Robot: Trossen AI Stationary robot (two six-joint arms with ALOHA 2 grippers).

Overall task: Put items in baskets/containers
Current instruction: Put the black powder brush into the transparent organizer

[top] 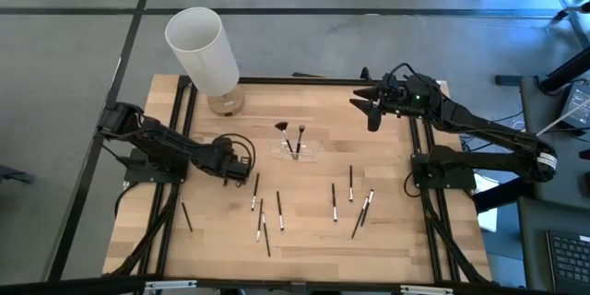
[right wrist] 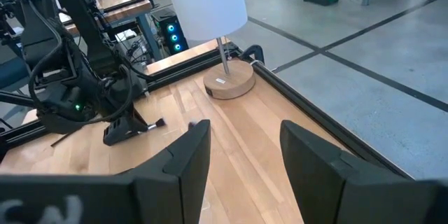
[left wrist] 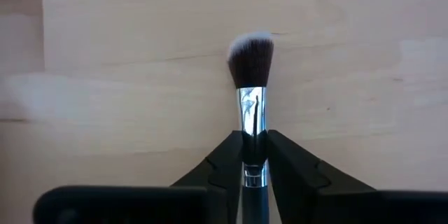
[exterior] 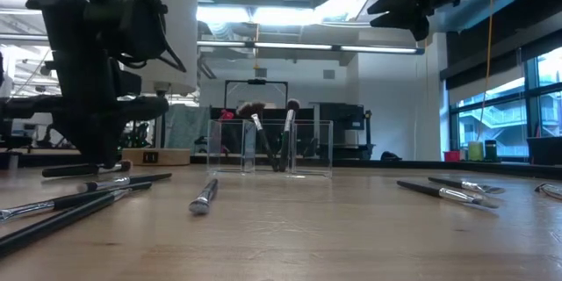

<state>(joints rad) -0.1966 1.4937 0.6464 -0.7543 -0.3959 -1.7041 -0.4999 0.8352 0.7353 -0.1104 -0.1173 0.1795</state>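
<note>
My left gripper [top: 244, 172] is at the table's left middle, shut on a makeup brush [left wrist: 250, 63] with dark, white-tipped bristles and a silver ferrule. The clear organizer [top: 295, 147] stands mid-table with two brushes [exterior: 270, 136] upright in it. Several thin dark brushes and sticks [top: 278, 210] lie flat on the wood toward the near edge, more of them [top: 350, 184] to the right. My right gripper [top: 371, 111] hangs open, high over the far right corner, with nothing between its fingers [right wrist: 189, 157]. My left gripper pinches the brush's silver ferrule [left wrist: 253, 122] between its two fingers, just behind the bristles. The fingers slant steeply down from the table's left side. The bristle end [right wrist: 158, 122] sticks out past them, low over the wood; the dark handle shows behind the fingers, and whether the brush touches the table I cannot tell.
A tall white cylinder [top: 205, 51] on a round wooden base [top: 224, 103] stands at the far left corner. A black frame rail [top: 304, 80] runs round the tabletop. Bare wood lies between the left gripper and the organizer.
</note>
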